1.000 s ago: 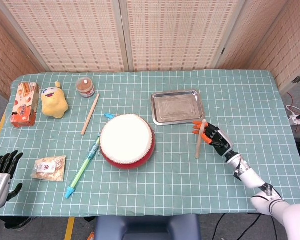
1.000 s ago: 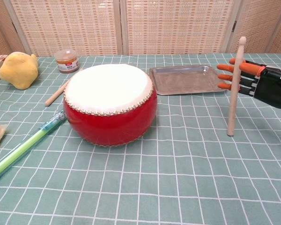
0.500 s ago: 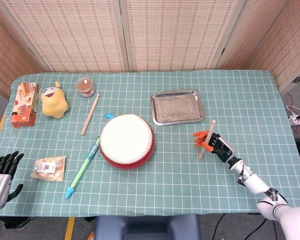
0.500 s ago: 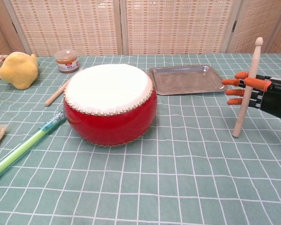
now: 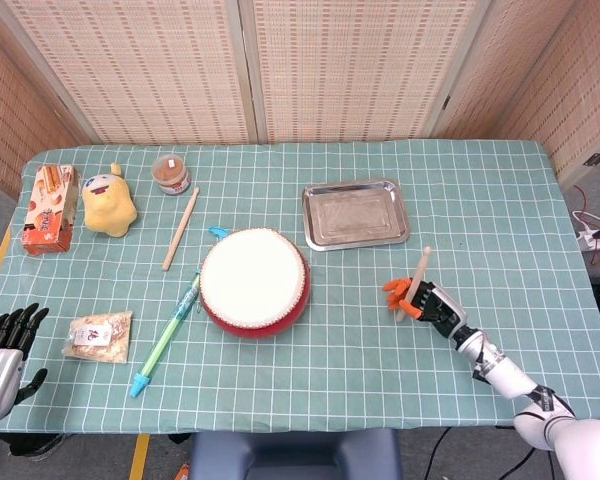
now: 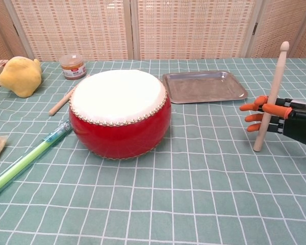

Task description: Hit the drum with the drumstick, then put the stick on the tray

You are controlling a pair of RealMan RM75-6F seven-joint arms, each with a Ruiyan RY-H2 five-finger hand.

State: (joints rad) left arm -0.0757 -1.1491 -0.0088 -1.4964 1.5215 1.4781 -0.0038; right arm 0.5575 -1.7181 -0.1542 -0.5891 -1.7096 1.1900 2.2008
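Stick gripped, drum not yet struck

The right hand (image 6: 283, 116) clamps its fingers on the near-upright drumstick (image 6: 272, 96), at the drum's (image 6: 120, 112) three o'clock; next it must swing toward the drumhead, the tray (image 5: 355, 213) afterwards.

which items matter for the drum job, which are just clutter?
Job: drum, drumstick held in right hand, tray.
Clutter: second stick, bubble wand, yellow toy, jar, box, packet.

Yellow toy (image 5: 109, 203), jar (image 5: 169, 174), perhaps snack box (image 5: 50, 208)
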